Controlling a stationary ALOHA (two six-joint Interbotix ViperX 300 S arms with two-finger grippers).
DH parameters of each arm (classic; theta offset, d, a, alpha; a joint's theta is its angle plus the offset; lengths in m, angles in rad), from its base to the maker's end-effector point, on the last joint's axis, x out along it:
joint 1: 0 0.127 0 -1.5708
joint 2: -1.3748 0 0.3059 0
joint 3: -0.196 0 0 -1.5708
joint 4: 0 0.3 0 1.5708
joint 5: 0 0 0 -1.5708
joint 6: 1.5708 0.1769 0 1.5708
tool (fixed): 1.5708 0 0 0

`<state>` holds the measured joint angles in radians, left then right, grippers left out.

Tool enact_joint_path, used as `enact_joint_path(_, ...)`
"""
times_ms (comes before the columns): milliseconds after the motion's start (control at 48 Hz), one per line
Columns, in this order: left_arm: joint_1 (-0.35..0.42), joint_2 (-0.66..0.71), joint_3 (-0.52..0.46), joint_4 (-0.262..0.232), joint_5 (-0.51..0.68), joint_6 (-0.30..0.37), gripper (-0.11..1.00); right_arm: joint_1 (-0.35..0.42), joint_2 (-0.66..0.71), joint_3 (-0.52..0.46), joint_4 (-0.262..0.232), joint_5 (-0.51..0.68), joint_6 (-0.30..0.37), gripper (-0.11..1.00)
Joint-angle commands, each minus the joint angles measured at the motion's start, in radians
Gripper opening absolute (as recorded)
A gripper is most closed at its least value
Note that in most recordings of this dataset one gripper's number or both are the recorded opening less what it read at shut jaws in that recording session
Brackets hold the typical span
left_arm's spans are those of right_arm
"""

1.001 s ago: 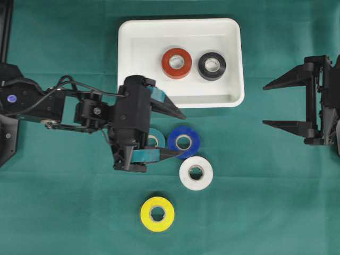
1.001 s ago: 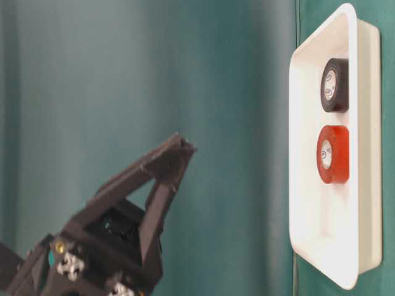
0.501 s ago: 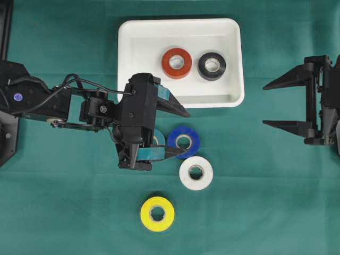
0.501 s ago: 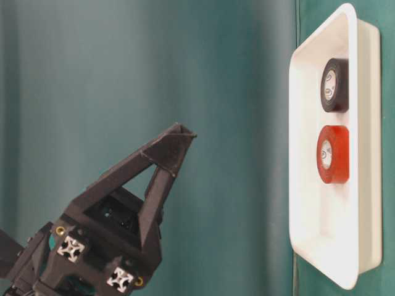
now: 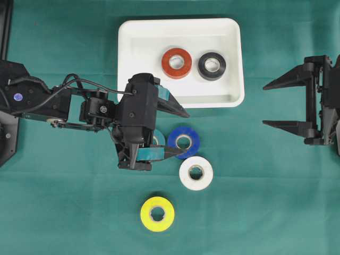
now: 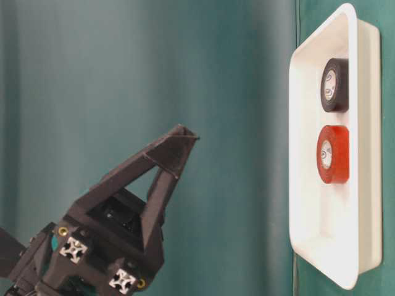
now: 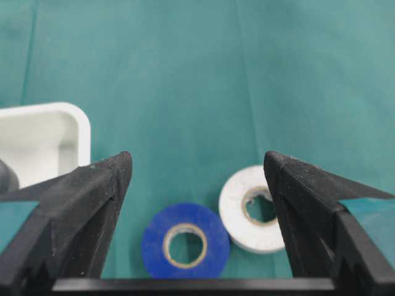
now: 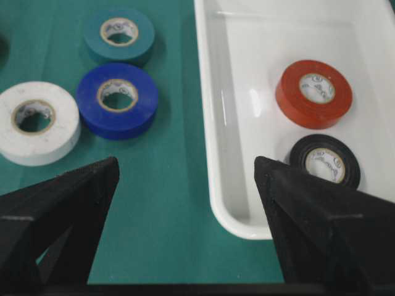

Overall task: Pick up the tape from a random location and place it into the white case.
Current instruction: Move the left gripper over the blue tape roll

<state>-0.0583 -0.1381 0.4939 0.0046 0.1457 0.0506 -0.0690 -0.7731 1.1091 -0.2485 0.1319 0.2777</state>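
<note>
White case [image 5: 133, 64] holds red roll [image 5: 177, 62] (and black [image 5: 212, 66])

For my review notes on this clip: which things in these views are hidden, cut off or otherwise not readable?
- Teal tape roll: mostly under the left gripper overhead; whole only in the right wrist view.
- Yellow tape roll: overhead only; outside both wrist views.
- Black tape roll: cut by the left wrist view's edge.
- Right gripper: arm cut off at the overhead edge.
- White case: wholly in view at table level; loose rolls absent there.
</note>
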Motion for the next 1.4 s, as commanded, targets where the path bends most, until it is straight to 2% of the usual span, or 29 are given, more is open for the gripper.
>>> enact_joint_path(0,0.003,-0.003,-0.038,0.000,0.020,-0.002,0.83,0.000,0.002,-0.025,-0.002,-0.008,-0.002,0.88)
enact_joint_path(647,0.003,0.166,-0.334,0.000,0.554,-0.003,0.83,0.000,0.014,-0.025,-0.002,-0.008,0.000,0.88)
enact_joint_path(813,0.002,0.184,-0.367,-0.002,0.583,-0.003,0.83,0.000,0.014,-0.025,-0.002,-0.009,0.000,0.88)
enact_joint_path(1168,-0.006,0.198,-0.362,0.005,0.598,0.005,0.83,0.000,0.021,-0.025,-0.002,-0.008,0.000,0.88)
enact_joint_path(1293,-0.012,0.201,-0.365,0.009,0.644,0.040,0.83,-0.002,0.021,-0.025,0.000,-0.009,0.000,0.88)
enact_joint_path(1376,-0.015,0.201,-0.362,0.009,0.667,0.101,0.83,0.000,0.021,-0.025,-0.002,-0.011,0.000,0.88)
